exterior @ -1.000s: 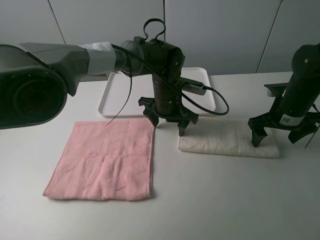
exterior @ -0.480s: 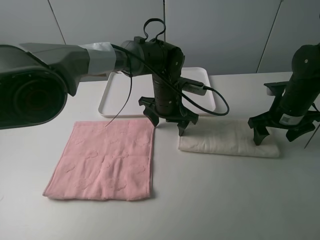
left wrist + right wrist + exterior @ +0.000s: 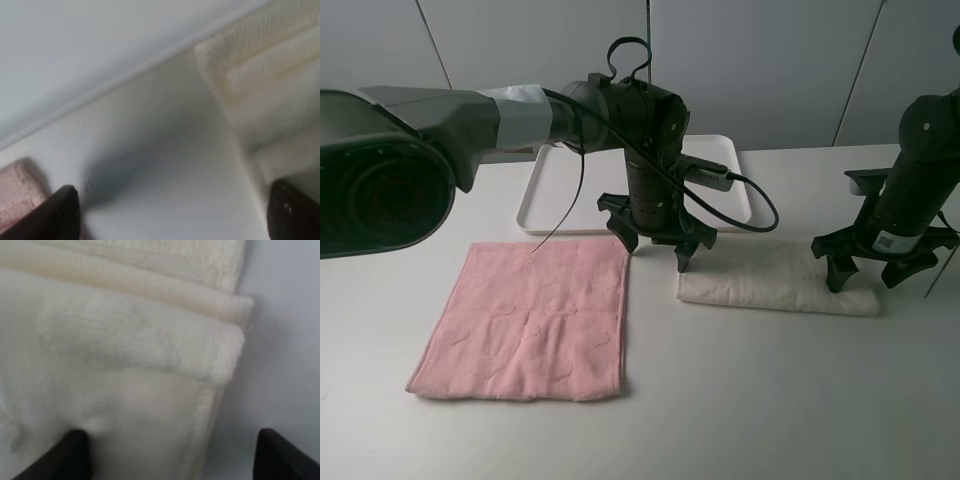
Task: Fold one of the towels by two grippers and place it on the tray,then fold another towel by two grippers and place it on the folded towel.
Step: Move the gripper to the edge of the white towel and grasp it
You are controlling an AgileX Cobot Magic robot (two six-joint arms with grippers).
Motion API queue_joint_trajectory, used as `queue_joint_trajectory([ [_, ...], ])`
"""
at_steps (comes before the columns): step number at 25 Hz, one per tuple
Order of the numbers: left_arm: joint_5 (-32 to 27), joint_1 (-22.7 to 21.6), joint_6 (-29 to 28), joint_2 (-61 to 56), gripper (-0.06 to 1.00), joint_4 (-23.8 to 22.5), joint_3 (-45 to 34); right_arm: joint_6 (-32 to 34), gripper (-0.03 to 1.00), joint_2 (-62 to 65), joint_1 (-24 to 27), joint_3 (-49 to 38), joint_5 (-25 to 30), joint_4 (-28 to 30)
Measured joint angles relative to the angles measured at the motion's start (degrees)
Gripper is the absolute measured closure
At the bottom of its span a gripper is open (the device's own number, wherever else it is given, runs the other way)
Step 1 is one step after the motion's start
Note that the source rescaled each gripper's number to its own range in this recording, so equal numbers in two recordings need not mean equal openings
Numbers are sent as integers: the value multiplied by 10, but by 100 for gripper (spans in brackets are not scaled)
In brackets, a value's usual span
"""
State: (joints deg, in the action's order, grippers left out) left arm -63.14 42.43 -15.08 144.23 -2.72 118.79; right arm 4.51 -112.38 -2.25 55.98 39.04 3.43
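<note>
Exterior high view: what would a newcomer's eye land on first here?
Probably the pale pink towel, spread flat on the left of the table and the only patch of colour. Next come the two black claws: the left gripper open by the left end of the folded cream-white towel, and the right gripper astride its right end. The white tray lies behind them.

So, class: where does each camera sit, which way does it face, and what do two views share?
Exterior high: up high, facing down on table, tray, pink towel; shows left arm, right arm, left gripper, right gripper.
Left wrist: on left arm, looking down at table; its fingertips show.
Right wrist: on right arm, looking down at cream towel; its fingertips show.
Shared: all three show the cream towel.
</note>
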Motion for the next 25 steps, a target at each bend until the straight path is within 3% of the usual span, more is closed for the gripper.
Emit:
queue_joint_trajectory([
  [4, 0, 0, 0, 0, -3, 0, 0, 0, 40, -1, 0, 0, -4, -24],
  [19, 0, 0, 2, 0, -3, 1, 0, -1, 44, -1, 0, 0, -10, -34],
  [23, 0, 0, 10, 0, -3, 2, 0, -1, 52, -2, 0, -1, -13, -43],
  [25, 0, 0, 12, 0, -3, 2, 0, -1, 61, -4, 0, -1, -13, -49],
])
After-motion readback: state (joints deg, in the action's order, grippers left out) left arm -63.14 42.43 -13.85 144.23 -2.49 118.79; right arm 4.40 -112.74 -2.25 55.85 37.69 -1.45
